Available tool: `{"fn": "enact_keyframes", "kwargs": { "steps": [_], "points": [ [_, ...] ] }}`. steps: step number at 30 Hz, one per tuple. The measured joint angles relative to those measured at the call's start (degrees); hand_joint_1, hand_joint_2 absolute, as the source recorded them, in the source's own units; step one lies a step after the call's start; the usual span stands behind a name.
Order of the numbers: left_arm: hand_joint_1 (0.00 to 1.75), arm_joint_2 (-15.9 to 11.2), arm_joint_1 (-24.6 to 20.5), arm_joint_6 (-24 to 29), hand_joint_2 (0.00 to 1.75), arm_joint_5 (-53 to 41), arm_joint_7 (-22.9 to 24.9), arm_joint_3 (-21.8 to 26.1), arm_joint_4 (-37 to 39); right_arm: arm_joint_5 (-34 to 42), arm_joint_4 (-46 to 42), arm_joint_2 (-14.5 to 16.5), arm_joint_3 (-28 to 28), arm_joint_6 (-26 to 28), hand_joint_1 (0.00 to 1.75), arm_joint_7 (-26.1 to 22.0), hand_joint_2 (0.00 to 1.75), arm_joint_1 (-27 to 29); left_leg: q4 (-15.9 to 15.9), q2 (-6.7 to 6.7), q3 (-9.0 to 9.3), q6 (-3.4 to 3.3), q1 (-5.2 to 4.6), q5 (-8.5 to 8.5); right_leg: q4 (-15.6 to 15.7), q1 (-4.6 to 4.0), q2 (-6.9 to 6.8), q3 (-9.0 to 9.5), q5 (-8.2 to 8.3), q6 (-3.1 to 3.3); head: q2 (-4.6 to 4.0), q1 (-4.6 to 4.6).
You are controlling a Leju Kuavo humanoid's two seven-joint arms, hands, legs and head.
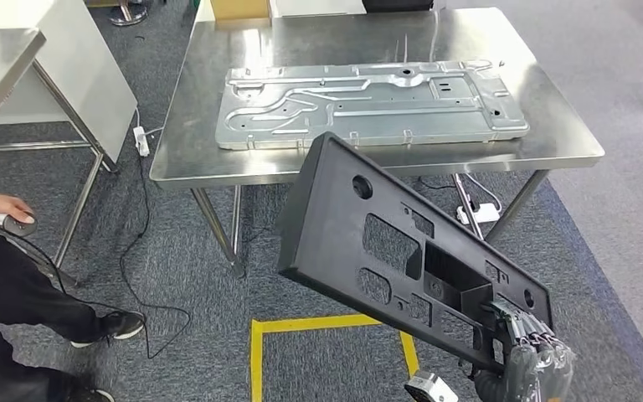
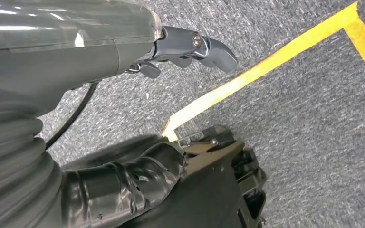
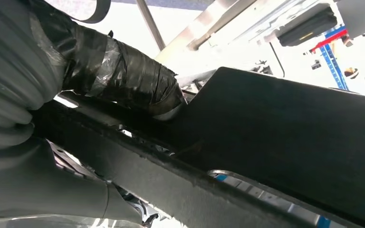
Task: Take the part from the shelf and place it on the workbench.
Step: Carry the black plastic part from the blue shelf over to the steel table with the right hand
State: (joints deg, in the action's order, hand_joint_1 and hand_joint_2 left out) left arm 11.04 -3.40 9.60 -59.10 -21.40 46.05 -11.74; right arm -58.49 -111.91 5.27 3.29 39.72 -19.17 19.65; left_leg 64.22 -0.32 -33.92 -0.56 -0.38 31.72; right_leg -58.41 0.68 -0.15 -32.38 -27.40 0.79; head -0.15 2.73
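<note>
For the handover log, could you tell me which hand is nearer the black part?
Right: the right hand grips the black part; the left hand hangs over the carpet.

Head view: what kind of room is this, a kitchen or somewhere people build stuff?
Probably a workshop or factory test area, not a kitchen. A stamped metal panel lies on a stainless steel workbench, yellow tape marks the grey carpet, and the right hand holds a black plastic part.

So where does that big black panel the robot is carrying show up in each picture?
Head view: black panel lower centre, tilted, short of the steel table.
Left wrist view: a dark edge above the carpet.
Right wrist view: close up.
Shared landmark: the right hand holding its end.
</note>
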Motion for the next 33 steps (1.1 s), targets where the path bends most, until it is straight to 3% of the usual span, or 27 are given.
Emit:
{"fn": "enact_keyframes", "kwargs": {
  "steps": [2,3,4,5,7,9,12,14,17,18,19,20,23,25,28,30,32,33],
  "points": [
    [0.00,0.00,0.07,-0.02,1.75,-0.01,0.04,0.08,0.00,0.13,0.02,0.00,0.02,-0.01,1.75,-0.03,1.75,-0.01,7.13,0.02,-3.34,0.60,0.42,3.17,-0.03,0.01,-0.14,0.01,-0.03,0.23,0.00,-0.05],
    [0.00,0.00,0.11,-0.03,1.75,-0.02,0.07,0.13,0.00,0.21,0.03,0.00,0.05,-0.01,1.75,-0.04,1.75,0.00,9.26,0.02,-4.40,0.85,0.64,3.56,-0.07,0.03,-0.15,0.02,-0.07,0.25,0.00,-0.06],
    [0.00,0.00,0.14,-0.02,1.75,-0.02,0.10,0.15,0.00,0.28,0.04,0.00,0.08,-0.01,1.75,-0.04,1.75,0.00,9.41,0.03,-4.55,1.04,0.86,2.88,-0.13,0.08,-0.09,0.04,-0.11,0.22,0.00,-0.06],
    [0.00,0.00,0.15,-0.02,1.75,-0.02,0.11,0.17,0.00,0.37,0.04,0.00,0.11,-0.01,1.75,-0.04,1.75,0.01,7.36,0.03,-3.65,1.18,1.07,1.21,-0.21,0.15,0.00,0.08,-0.18,0.13,0.00,-0.07],
    [0.00,0.00,0.11,-0.01,1.75,-0.03,0.14,0.20,0.00,0.53,0.04,0.00,0.15,-0.01,1.75,-0.04,1.75,0.01,0.01,-0.08,-0.20,1.28,1.35,-2.43,-0.51,0.20,0.22,0.16,-0.45,-0.30,0.00,-0.06],
    [0.00,0.01,0.09,-0.01,1.75,-0.04,0.15,0.23,0.00,0.71,0.04,-0.01,0.18,0.00,1.75,-0.03,1.75,0.00,-4.67,-0.27,1.96,0.88,1.28,-3.78,-0.84,0.10,0.45,0.02,-0.62,-0.93,0.00,-0.03],
    [0.00,0.01,0.11,-0.01,1.75,-0.05,0.16,0.27,0.00,0.89,0.04,-0.03,0.21,0.00,1.75,-0.01,1.75,0.01,-5.50,-0.15,2.14,-0.36,1.02,-3.89,-0.82,0.21,0.66,-0.13,-0.50,-1.91,0.00,-0.01],
    [0.00,0.00,0.06,-0.01,1.75,-0.07,0.16,0.32,0.00,0.91,0.04,-0.05,0.21,0.01,1.75,0.03,1.75,-0.01,-6.03,0.15,2.32,-1.29,1.05,-4.25,-2.71,0.42,0.57,-0.90,-1.91,-2.40,0.00,-0.01],
    [0.00,0.00,0.02,-0.01,1.75,-0.14,0.16,0.38,0.00,0.93,0.11,-0.09,0.21,0.01,1.75,0.09,1.75,-0.01,-6.20,0.75,2.35,-1.98,0.85,-4.34,-12.85,0.52,0.44,-5.68,-7.03,-2.74,0.00,0.01],
    [0.00,0.00,0.05,-0.01,1.75,-0.18,0.16,0.40,0.00,0.98,0.17,-0.11,0.21,0.01,1.75,0.14,1.75,0.01,-6.16,0.96,2.35,-2.05,0.72,-4.29,-15.73,0.53,0.44,-7.13,-7.86,-2.78,0.00,0.01],
    [0.00,0.00,0.06,-0.01,1.75,-0.22,0.16,0.42,0.00,1.05,0.24,-0.14,0.21,0.01,1.75,0.21,1.75,0.02,-6.12,1.18,2.37,-2.12,0.60,-4.23,-16.64,0.53,0.42,-7.66,-7.53,-2.73,0.00,0.00],
    [0.00,0.00,0.05,-0.01,1.75,-0.24,0.16,0.43,0.00,1.13,0.30,-0.18,0.21,0.01,1.75,0.30,1.75,0.01,-6.07,1.39,2.44,-2.15,0.49,-4.17,-15.28,0.51,0.36,-7.06,-6.15,-2.59,0.00,0.01],
    [0.00,0.05,0.00,-0.01,1.75,-0.24,0.16,0.44,0.00,1.24,0.36,-0.35,0.21,0.01,1.75,0.46,1.75,-0.14,-5.93,1.97,2.78,-1.90,0.21,-3.82,-4.37,-0.01,-1.33,-1.81,-1.07,-1.66,0.00,0.00],
    [0.00,0.09,-0.01,-0.01,1.75,-0.24,0.16,0.46,0.00,1.25,0.38,-0.42,0.23,0.01,1.75,0.47,1.75,-0.28,-5.89,2.43,2.84,-1.41,0.01,-3.65,-1.15,-0.52,-2.05,-0.50,-0.44,-1.16,0.00,-0.02],
    [0.00,0.10,-0.06,-0.01,1.75,-0.26,0.16,0.49,0.00,1.25,0.39,-0.52,0.27,0.01,1.75,0.49,1.75,-0.28,-5.69,2.84,2.83,-0.49,-0.04,-3.14,-0.54,-0.34,-0.92,-0.50,-0.03,-0.54,0.00,-0.01],
    [0.00,0.09,-0.06,-0.01,1.75,-0.26,0.16,0.50,0.00,1.24,0.39,-0.55,0.31,0.01,1.75,0.49,1.75,-0.33,-2.02,1.86,1.28,0.09,0.05,-0.58,-0.05,0.02,-0.38,-0.36,0.30,0.00,0.00,-0.05],
    [0.00,0.09,-0.03,-0.01,1.75,-0.26,0.16,0.51,0.00,1.23,0.40,-0.55,0.35,0.01,1.75,0.49,1.75,-0.37,5.56,0.96,-2.16,0.47,0.27,3.24,-0.09,0.00,0.17,-0.47,0.34,0.23,0.00,-0.08],
    [0.00,0.09,0.02,-0.01,1.75,-0.26,0.16,0.52,0.00,1.23,0.43,-0.55,0.36,0.01,1.75,0.49,1.75,-0.36,8.87,0.86,-3.74,0.61,0.37,4.37,-0.16,-0.02,0.58,-0.53,0.33,0.26,0.00,-0.08]
  ]
}}
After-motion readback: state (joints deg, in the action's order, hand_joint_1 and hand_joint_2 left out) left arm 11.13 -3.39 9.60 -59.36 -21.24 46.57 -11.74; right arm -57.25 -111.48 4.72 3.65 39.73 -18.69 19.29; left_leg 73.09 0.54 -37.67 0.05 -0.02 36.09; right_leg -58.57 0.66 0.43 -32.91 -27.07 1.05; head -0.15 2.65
